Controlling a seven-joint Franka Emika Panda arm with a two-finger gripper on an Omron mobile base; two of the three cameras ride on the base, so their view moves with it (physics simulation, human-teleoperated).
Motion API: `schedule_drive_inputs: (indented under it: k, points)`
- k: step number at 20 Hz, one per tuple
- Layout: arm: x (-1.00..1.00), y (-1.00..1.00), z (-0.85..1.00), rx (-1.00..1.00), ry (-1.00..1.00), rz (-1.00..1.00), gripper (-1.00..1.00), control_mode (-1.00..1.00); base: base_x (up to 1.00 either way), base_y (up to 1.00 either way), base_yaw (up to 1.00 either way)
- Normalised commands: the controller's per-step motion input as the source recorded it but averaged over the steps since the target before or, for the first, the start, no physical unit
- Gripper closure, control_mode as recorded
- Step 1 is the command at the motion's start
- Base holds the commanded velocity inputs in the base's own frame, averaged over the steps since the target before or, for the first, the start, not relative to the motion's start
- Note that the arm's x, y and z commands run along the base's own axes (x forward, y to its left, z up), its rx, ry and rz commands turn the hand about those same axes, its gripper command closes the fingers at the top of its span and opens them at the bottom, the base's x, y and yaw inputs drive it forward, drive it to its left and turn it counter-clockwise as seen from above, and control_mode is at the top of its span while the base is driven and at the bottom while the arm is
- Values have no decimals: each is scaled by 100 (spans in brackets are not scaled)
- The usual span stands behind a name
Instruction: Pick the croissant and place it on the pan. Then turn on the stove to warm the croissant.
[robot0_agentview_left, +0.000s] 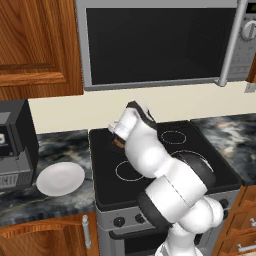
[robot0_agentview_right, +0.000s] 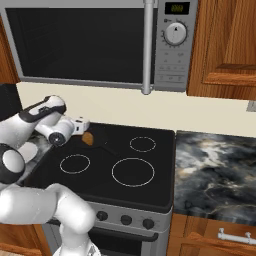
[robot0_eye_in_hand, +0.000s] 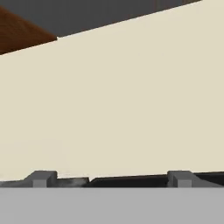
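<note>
Cream wall (robot0_eye_in_hand: 131, 109) behind spread end effector (robot0_eye_in_hand: 111, 179), croissant (robot0_agentview_right: 88, 138) on pan (robot0_agentview_right: 102, 137)

Stove (robot0_agentview_right: 107, 170) sits between two counter stretches, microwave (robot0_agentview_right: 90, 42) mounted above it. Croissant (robot0_agentview_right: 88, 138) lies at the stove's rear left, in the pan (robot0_agentview_right: 100, 136) (pan mostly hidden by the arm). Plate (robot0_agentview_left: 60, 178) on the left counter (robot0_agentview_left: 60, 150), just beside the stove; a boxy appliance (robot0_agentview_left: 16, 142) further left. Knobs (robot0_agentview_right: 126, 219) along the stove front.
</note>
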Motion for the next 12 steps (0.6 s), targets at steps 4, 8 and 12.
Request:
schedule_drive_inputs:
  k: [4, 8, 12]
  points:
    - [-56, -34, 68, 0, -6, 0, -100, -100, 0, 0, 0]
    - [-67, -46, 83, 2, 0, 0, -100, -100, 0, 0, 0]
    - [-64, -45, 99, 6, 3, 0, -100, -100, 0, 0, 0]
